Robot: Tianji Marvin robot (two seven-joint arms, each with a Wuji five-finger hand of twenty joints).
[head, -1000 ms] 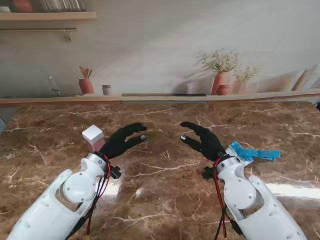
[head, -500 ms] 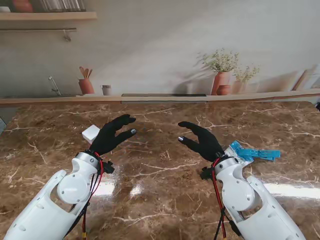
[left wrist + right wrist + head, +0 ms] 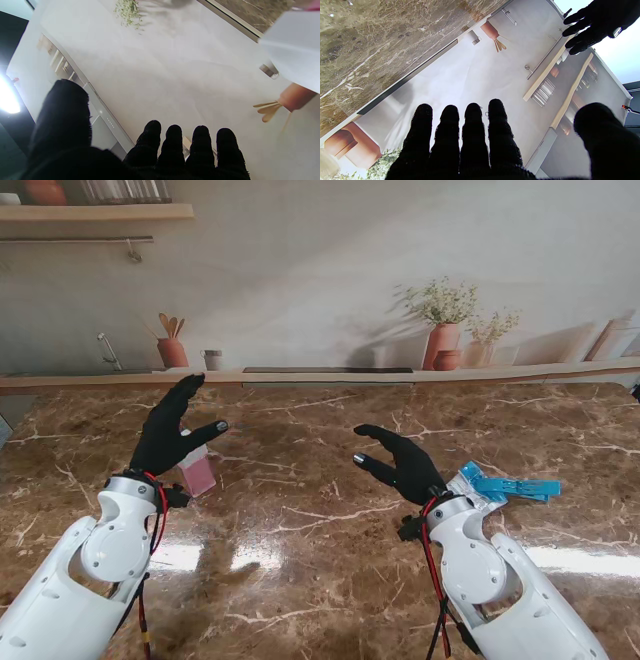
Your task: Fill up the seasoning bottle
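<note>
In the stand view nothing of the filling looks begun: the left hand (image 3: pixel 172 435) is raised at centre-left with fingers spread and empty, just beside the pink-filled seasoning bottle (image 3: pixel 197 472) on the table (image 3: pixel 320 520), while the right hand (image 3: pixel 400 463) hovers open and empty near a blue refill packet (image 3: pixel 505 484) at right. The left wrist view shows four straight fingers (image 3: pixel 172 142) holding nothing, the bottle's white cap (image 3: pixel 295 47) at upper right. The right wrist view shows likewise extended, empty fingers (image 3: pixel 472 130); whether the bottle is full, I cannot tell.

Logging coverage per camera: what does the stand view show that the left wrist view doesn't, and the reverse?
Only the stand view shows the right hand, open, the blue packet beside it, and the pink body of the seasoning bottle. Only the left wrist view shows the bottle's white cap close up, beside its fingers. Both show the open left hand and the back wall.
</note>
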